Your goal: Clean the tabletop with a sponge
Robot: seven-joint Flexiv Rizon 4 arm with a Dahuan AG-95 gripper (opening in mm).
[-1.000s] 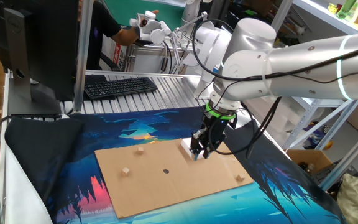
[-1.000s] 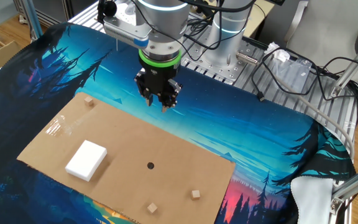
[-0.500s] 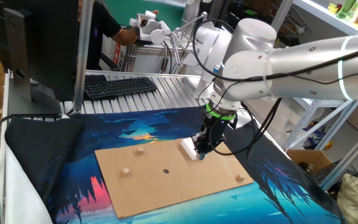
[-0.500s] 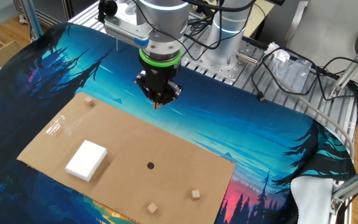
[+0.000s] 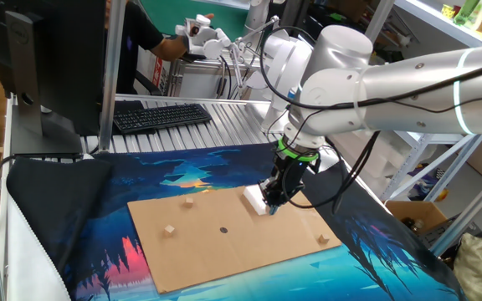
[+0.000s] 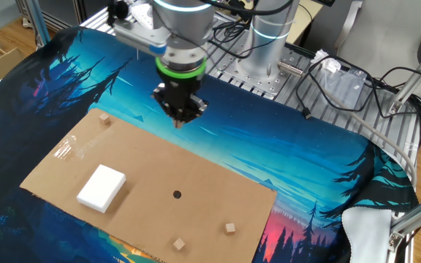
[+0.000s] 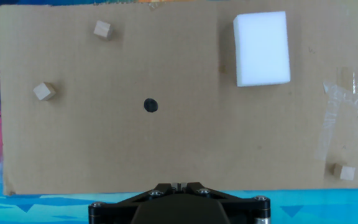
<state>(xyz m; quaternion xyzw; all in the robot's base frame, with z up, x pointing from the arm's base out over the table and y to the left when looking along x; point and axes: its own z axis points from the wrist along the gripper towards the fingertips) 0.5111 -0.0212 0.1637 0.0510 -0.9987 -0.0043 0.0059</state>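
Note:
The tabletop is a tan cardboard board (image 5: 249,247) (image 6: 159,164) (image 7: 166,146) lying on a blue-and-pink cloth. The white sponge (image 6: 101,188) lies flat on it near one end. It shows at the upper right of the hand view (image 7: 262,48) and is partly hidden behind the fingers in one fixed view (image 5: 254,201). My gripper (image 6: 180,118) (image 5: 271,203) (image 7: 179,185) hovers above the board's edge, apart from the sponge, shut and empty. Three small tan cubes (image 7: 103,29) (image 7: 43,92) (image 7: 344,172) and a dark spot (image 7: 151,106) lie on the board.
A patch of clear tape (image 7: 352,93) is stuck on the board near the sponge. A keyboard (image 5: 161,115) and a monitor (image 5: 48,58) stand behind the cloth. A white rag (image 6: 371,226) lies at the table's corner. Cables run over the metal rails (image 6: 342,80).
The fingers were open one second ago and are now shut together. The hand has shifted slightly along the board's edge. The sponge and cubes have not moved.

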